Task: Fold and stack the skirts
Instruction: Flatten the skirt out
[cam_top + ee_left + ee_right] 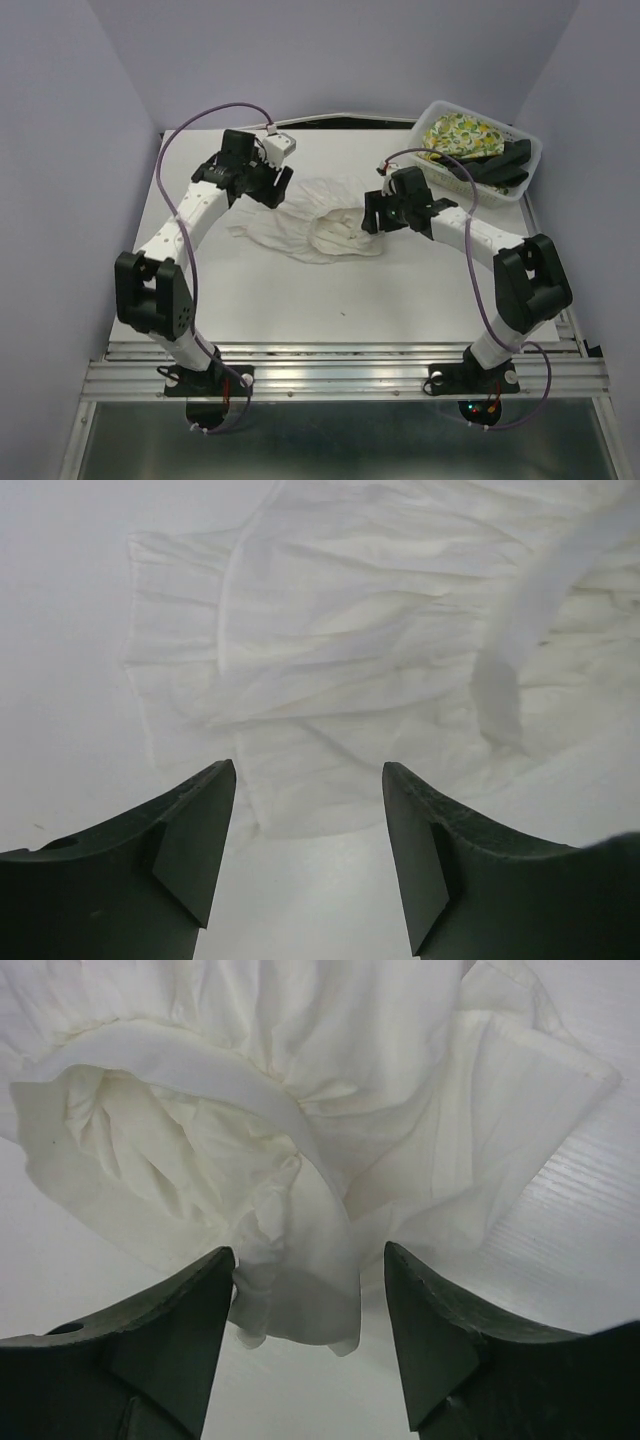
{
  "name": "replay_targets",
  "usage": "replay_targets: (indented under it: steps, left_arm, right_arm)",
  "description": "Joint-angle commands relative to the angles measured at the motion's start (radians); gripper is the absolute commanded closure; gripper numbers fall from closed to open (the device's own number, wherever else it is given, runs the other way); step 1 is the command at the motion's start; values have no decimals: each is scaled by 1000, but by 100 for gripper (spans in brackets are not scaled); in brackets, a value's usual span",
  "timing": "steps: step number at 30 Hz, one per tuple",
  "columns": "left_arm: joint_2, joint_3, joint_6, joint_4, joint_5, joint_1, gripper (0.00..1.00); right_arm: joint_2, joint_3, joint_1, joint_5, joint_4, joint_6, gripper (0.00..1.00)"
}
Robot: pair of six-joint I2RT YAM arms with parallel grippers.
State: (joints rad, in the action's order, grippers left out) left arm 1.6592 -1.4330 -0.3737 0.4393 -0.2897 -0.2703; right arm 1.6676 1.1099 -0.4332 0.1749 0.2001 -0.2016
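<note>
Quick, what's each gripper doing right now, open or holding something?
Left gripper: open, empty, white skirt ahead.
Right gripper: open, skirt edge loose between its jaws.

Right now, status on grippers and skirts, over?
Left gripper open, right gripper open, nothing held. White skirt rumpled on the table between them, not folded. Lemon skirt and black skirt in the basket. Nothing blocking.

No text, label, brand, number or sign can be read in any view.
</note>
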Motion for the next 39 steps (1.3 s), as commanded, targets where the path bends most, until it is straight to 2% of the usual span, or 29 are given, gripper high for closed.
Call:
replay_targets:
  steps: [1,2,5,9,15,20,25,31,34,39]
  left_arm:
    - [-142,114,35,-17,-60,-88,27]
    - [-150,152,42,-25,-55,-108,27]
    - [-147,187,76,-40,-71,-165,27]
    - [-107,191,108,-57,-101,-185,29]
    - [-50,194,125,-79,-114,-216,38]
    - [-7,192,151,-99,-109,-221,42]
    - [14,180,157,-102,-108,-222,43]
    - [24,174,162,-103,-112,-222,43]
    - [20,178,163,-102,-115,-222,43]
    - [-1,195,156,-105,-131,-224,43]
  right_arm:
    - [-80,38,4,5,12,50,33]
    - [-86,31,4,11,19,71,26]
    - [-107,21,4,17,33,112,27]
    - [-109,7,48,21,35,143,36]
    - [-48,5,111,84,29,191,48]
    - [-14,19,136,195,13,228,53]
    - [-17,11,136,302,9,241,54]
    - [-54,-12,136,278,12,251,53]
    - [-69,10,214,279,39,260,53]
    - [-48,96,295,446,127,265,52]
